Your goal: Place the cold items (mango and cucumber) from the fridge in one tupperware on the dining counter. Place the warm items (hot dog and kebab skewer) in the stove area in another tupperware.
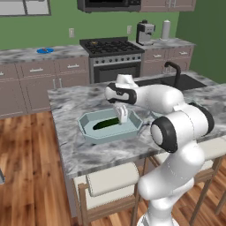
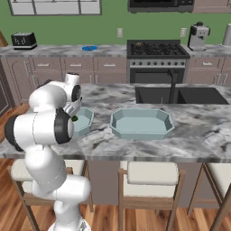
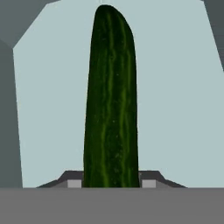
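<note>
The dining counter (image 1: 79, 150) carries 2 tupperwares: the left tupperware (image 1: 90, 129) already has the cucumber (image 1: 106, 124) lying along its floor, while the right tupperware (image 2: 142, 122) is bare — probably reserved for the warm items. The arm folds forward over the left tray, wrist turned straight down. The gripper (image 1: 121, 119) sits low inside the tray, its fingertips (image 3: 148, 180) pressed against either side of the cucumber's near end — clamped on it, apparently about to let go.

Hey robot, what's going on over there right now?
Hand down in left tupperware, shut on cucumber. Second tupperware sits alongside. Nothing blocking.
</note>
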Available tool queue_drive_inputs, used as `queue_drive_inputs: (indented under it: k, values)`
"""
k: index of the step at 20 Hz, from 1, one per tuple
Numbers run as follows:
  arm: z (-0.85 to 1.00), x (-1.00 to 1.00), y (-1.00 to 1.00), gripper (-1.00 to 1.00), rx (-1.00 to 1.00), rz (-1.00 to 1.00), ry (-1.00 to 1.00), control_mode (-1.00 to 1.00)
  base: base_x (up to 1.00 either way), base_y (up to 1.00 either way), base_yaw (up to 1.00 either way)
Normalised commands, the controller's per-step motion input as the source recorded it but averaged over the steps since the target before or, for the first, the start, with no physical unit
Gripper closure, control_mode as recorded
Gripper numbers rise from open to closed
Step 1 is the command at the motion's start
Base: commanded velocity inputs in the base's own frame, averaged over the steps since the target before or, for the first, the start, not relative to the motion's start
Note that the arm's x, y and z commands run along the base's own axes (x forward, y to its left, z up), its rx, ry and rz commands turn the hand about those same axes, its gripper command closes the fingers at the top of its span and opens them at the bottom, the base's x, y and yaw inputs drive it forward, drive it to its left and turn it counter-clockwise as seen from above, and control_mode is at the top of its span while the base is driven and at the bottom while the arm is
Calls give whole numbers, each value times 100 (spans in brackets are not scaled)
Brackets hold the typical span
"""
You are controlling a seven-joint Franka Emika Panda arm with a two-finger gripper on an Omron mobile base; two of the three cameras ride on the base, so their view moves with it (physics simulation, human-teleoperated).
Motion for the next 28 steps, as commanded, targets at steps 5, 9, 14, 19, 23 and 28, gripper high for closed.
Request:
queue_drive_inputs:
  k: [5, 9, 14, 19, 23, 28]
  values:
    - [-34, 25, 10, 100, 0, 0, 0, -100, 0, 0, 0]
    - [-36, 8, 13, -100, 0, 0, 0, -100, 0, 0, 0]
    - [-16, -3, 5, -100, 0, 0, -1, -100, 0, 0, 0]
    - [9, -37, 10, -100, -1, 0, -31, -100, 0, 0, 0]
    - [57, -60, 4, -100, -5, 0, -43, -100, 0, 0, 0]
    - [74, -72, 0, -100, 0, 0, -12, -100, 0, 0, 0]
